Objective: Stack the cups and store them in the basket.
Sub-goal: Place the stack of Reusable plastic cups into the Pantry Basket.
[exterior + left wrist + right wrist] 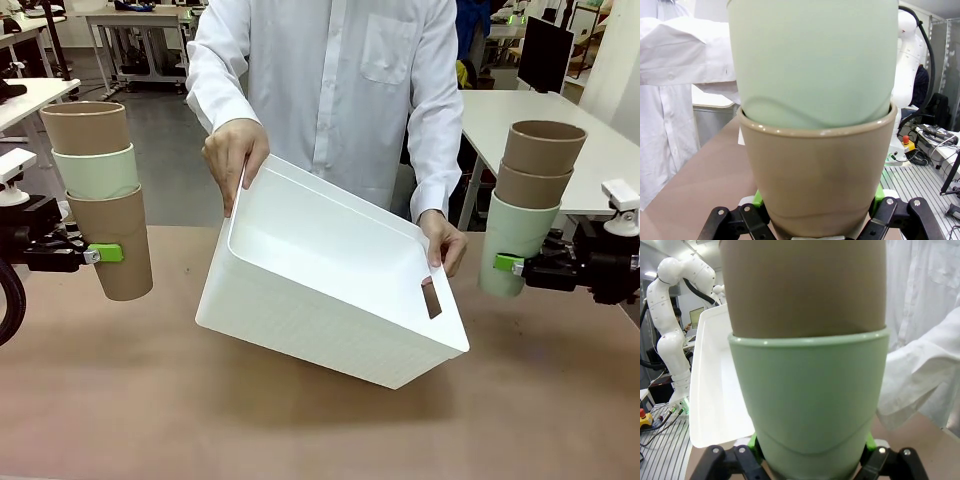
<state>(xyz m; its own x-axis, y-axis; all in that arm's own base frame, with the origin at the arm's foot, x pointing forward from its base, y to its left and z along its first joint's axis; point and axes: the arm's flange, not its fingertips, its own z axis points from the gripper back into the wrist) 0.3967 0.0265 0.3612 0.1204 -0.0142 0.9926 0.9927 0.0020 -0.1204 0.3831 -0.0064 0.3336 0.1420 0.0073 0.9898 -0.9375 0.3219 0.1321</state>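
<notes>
**Two three-cup stacks held above the table (300, 430), one on each side of a tilted basket (310, 320).** The left gripper (108, 254) is clenched around the lowest brown tumbler of the left stack (100, 180). A mint-green tumbler is nested in that one, with a second brown tumbler on top. The left wrist view shows the mint-green wall seated inside the brown rim (815, 131). The right gripper (506, 264) is likewise clamped on the lowest tumbler of the right stack (530, 200), here mint-green, which carries two brown tumblers. Each stack hangs upright and clear of the tabletop. The low grip presumably lets the upper cups sit in place by their own weight.

The white basket is tipped with its open mouth toward the robot. Whether its lower edge touches the table cannot be judged. A person steadies it, one hand (235, 155) on the far rim and the other hand (442, 240) beside the handle slot (432, 297). The tilt likely offers the stacks a wide entry. The basket interior is bare, with no cup in it. Stacking appears complete, and storing is not yet done.
</notes>
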